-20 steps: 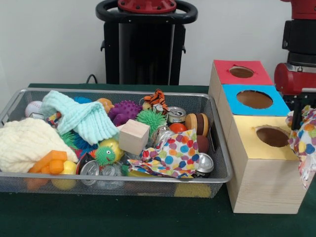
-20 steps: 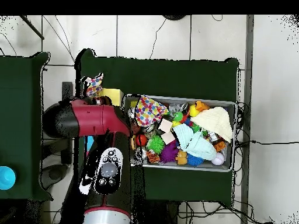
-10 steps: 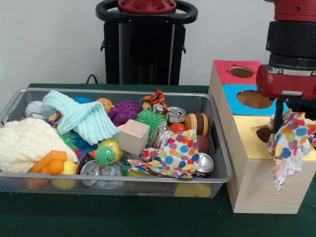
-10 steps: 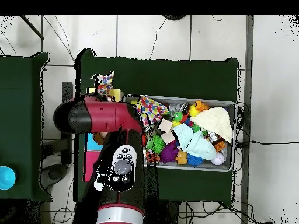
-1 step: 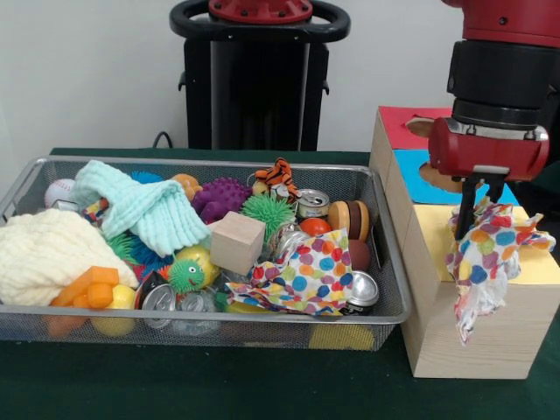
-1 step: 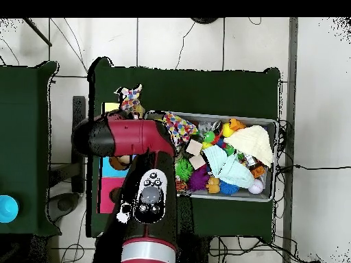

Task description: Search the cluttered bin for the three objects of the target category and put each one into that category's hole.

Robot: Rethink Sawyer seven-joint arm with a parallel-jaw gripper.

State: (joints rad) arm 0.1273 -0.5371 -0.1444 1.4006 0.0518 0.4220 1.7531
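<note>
My gripper (image 5: 478,203) is shut on a polka-dot cloth (image 5: 480,260), which hangs down over the top and front of the yellow-topped wooden box (image 5: 430,248). The cloth and gripper hide that box's hole. In the overhead view the same cloth (image 6: 129,101) sticks out beyond the red arm (image 6: 127,138). Behind the yellow box stand a blue-topped box (image 5: 409,166) and a red-topped box (image 5: 400,124), each with a hole partly covered by the arm. A second polka-dot cloth (image 5: 302,275) lies in the wire bin (image 5: 262,327), near its front right.
The bin also holds a cream knit cloth (image 5: 44,254), a mint knit cloth (image 5: 144,210), a wooden cube (image 5: 236,242), spiky balls, several cans, orange blocks and a toy tiger (image 5: 277,174). The boxes stand close against the bin's right end.
The arm has swung left in the front view, carrying the polka-dot cloth from beyond the boxes' right side to over the yellow box. The bin's contents have not moved.
</note>
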